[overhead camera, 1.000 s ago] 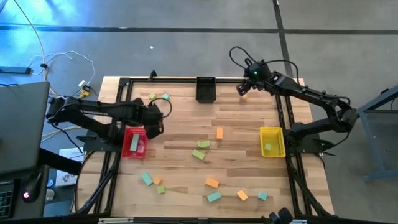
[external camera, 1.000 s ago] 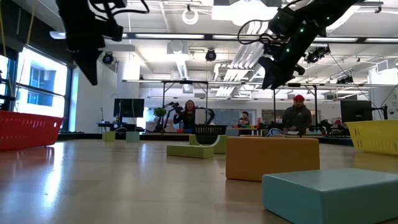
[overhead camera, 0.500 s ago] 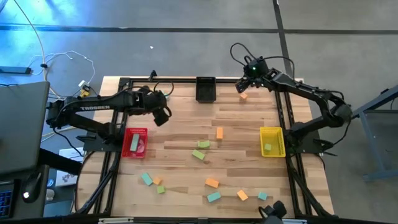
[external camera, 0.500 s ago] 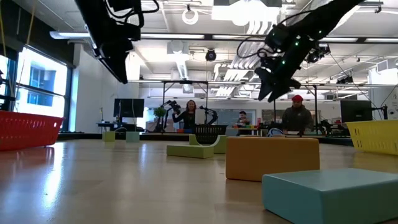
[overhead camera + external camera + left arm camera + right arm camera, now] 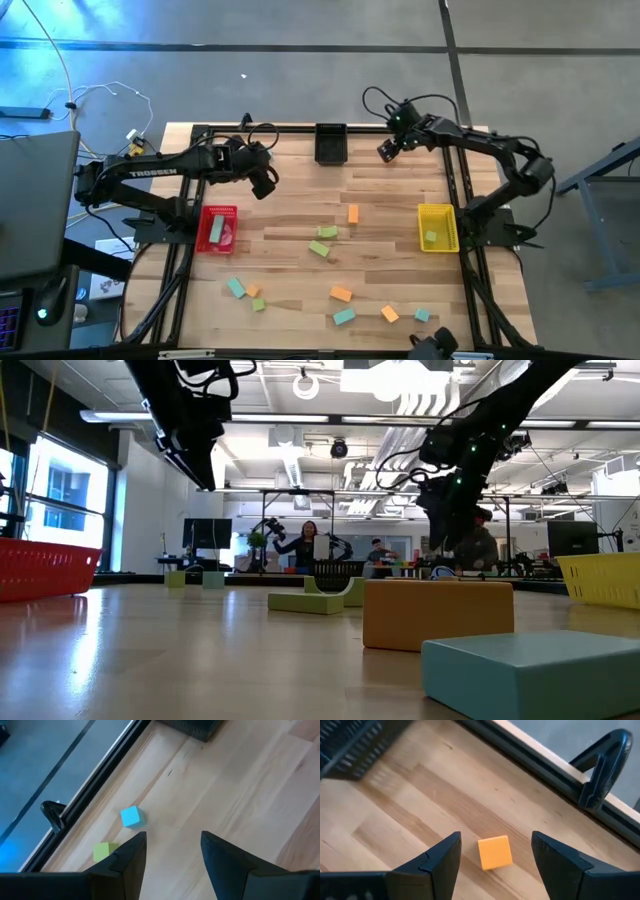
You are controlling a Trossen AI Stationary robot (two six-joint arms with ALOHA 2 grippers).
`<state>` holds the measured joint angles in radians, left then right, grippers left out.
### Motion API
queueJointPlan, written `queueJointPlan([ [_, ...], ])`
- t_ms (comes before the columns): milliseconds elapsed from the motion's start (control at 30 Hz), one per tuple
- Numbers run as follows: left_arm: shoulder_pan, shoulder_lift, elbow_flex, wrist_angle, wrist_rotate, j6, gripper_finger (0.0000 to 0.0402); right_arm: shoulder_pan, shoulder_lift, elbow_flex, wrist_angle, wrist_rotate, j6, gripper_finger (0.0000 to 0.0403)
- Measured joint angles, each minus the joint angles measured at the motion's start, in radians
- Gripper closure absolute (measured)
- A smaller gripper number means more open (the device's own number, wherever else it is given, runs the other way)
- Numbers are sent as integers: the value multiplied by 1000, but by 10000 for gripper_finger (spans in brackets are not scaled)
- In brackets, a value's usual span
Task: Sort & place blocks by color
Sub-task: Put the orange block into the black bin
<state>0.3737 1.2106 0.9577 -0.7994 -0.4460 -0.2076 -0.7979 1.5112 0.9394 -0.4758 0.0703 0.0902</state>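
My right gripper is open at the table's far right, low over a small orange block that lies flat on the wood; its fingers stand above the block without touching it. In the high view this gripper hides the block. My left gripper is open and holds nothing above the far left of the table. Just beyond its fingers a teal block and a yellow-green block lie near the table's frame. Several more blocks, among them an orange block and a yellow-green block, lie scattered over the middle and near part.
A red bin stands at the left, a yellow bin at the right, and a black bin at the far edge's middle. A black frame rail with a clamp runs just behind the orange block. Bare wood lies between the far blocks and the middle ones.
My left gripper has swung from over the red bin toward the table's far edge and a little to the right, and it now stands near the teal and yellow-green blocks. My right gripper has sunk and tipped further down over the orange block, which has not moved.
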Motion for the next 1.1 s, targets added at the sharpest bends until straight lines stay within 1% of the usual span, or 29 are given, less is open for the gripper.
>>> queueJointPlan([
  [133,0,0,0,0,38,-23,229,6,33,0,-8,2,-1,174],
  [333,-2,0,0,0,122,-24,229,28,82,0,-10,52,-1,174],
  [433,-2,0,0,0,125,-25,229,34,105,0,-9,53,0,174],
  [533,-2,0,0,1,124,-25,229,35,130,0,-10,86,10,174],
  [900,-2,0,0,2,121,-25,229,35,215,0,14,81,20,176],
  [1000,-2,0,0,2,122,-25,229,35,228,0,13,67,36,196],
  [1100,-2,0,0,2,121,-24,229,35,233,1,16,57,41,236],
])
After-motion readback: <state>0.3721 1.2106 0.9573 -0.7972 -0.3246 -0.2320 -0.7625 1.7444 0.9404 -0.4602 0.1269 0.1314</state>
